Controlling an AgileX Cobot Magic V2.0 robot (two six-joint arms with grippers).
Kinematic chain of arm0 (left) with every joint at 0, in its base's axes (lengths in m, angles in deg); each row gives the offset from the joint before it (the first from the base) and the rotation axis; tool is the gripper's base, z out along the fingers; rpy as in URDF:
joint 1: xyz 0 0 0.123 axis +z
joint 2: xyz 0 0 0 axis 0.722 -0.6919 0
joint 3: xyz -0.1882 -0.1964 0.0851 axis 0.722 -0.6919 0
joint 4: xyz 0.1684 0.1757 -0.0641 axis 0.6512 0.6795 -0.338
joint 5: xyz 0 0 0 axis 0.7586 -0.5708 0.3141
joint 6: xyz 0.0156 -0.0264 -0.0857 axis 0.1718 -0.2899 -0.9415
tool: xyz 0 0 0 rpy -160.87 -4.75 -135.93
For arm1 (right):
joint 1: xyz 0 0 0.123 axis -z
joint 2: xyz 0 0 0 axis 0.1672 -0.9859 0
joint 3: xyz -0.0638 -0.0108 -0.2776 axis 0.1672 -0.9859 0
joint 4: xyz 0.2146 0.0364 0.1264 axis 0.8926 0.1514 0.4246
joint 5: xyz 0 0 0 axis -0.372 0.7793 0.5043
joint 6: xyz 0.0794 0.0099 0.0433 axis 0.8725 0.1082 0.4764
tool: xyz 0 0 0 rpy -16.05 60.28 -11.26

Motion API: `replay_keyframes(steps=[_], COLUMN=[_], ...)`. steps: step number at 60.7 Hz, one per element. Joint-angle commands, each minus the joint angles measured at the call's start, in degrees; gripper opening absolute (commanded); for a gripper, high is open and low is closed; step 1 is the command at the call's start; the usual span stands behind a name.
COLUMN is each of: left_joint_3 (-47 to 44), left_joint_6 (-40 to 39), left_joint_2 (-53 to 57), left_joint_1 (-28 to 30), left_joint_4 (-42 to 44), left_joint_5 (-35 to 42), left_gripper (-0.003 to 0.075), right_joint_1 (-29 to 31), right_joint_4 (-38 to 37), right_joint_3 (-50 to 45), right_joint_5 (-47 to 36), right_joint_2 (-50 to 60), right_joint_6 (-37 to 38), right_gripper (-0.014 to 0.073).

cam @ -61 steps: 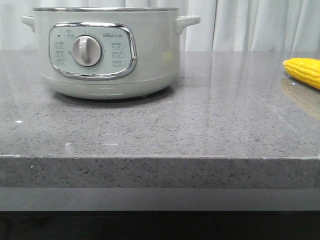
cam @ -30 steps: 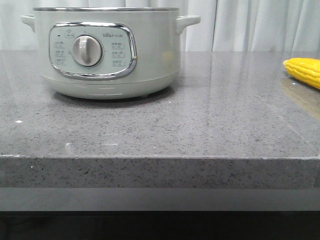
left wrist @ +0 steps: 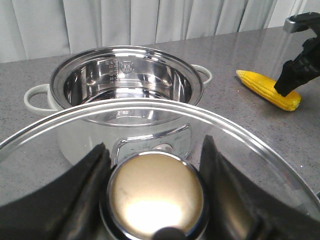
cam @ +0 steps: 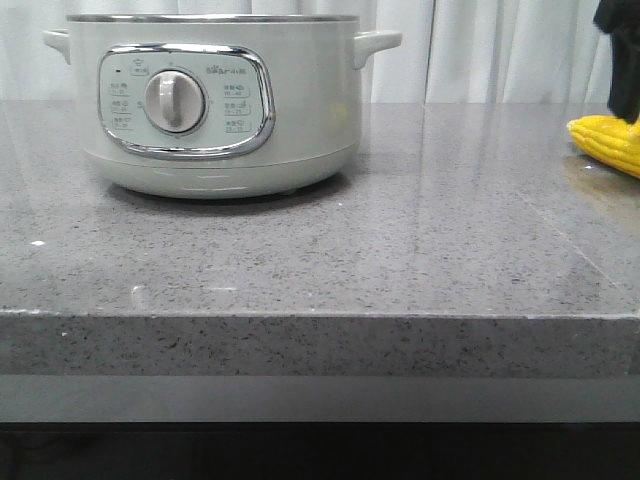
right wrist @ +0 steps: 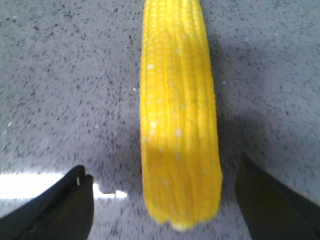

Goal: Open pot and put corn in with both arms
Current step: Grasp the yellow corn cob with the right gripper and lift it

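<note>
Light is bright and even, with pale curtains (cam: 500, 50) glowing behind the scene. The polished counter (cam: 400, 220) carries soft reflections, and the pot (cam: 215, 100) throws a short dark shadow at its base. In the left wrist view the glass lid (left wrist: 240, 150) and its knob (left wrist: 155, 192) flare with glare. The right wrist view is soft: the corn (right wrist: 180, 115) is blurred, and a white glare patch lies on the stone.

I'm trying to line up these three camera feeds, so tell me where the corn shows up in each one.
Front view: the corn lies at the far right edge, on the table.
Left wrist view: upper right, right of the pot.
Right wrist view: centre, running top to bottom between the right gripper's open fingers.
Shared landmark: the speckled grey table.
</note>
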Motion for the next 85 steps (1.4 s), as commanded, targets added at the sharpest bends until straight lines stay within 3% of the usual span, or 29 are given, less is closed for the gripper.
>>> replay_keyframes(steps=[1, 20, 31, 35, 60, 85], left_joint_3=[2.26, 2.26, 2.26, 2.26, 2.26, 2.26], left_joint_6=[0.04, 0.04, 0.04, 0.04, 0.04, 0.04], left_joint_2=[0.35, 0.35, 0.35, 0.35, 0.35, 0.35], left_joint_1=[-0.3, -0.3, -0.3, -0.3, -0.3, -0.3], left_joint_4=[-0.77, -0.77, -0.77, -0.77, -0.77, -0.77], left_joint_5=[8.43, 8.43, 8.54, 8.54, 8.54, 8.54], left_gripper=[0.0209, 0.0209, 0.0209, 0.0209, 0.0209, 0.0209], right_joint_1=[0.33, 0.33, 0.33, 0.33, -0.06, -0.06], right_joint_4=[-1.37, -4.2, -4.22, -4.36, -3.75, 7.04], right_joint_3=[3.79, 7.72, 8.11, 8.11, 8.21, 5.73], right_joint_5=[-1.58, -1.56, -1.43, -1.43, 1.41, 3.38], right_joint_2=[-0.42, -6.78, -7.91, -7.91, -3.08, 12.03], right_joint_6=[-0.14, -0.14, -0.14, -0.14, -0.14, -5.27], right_gripper=[0.0593, 0.0575, 0.0365, 0.0329, 0.033, 0.033])
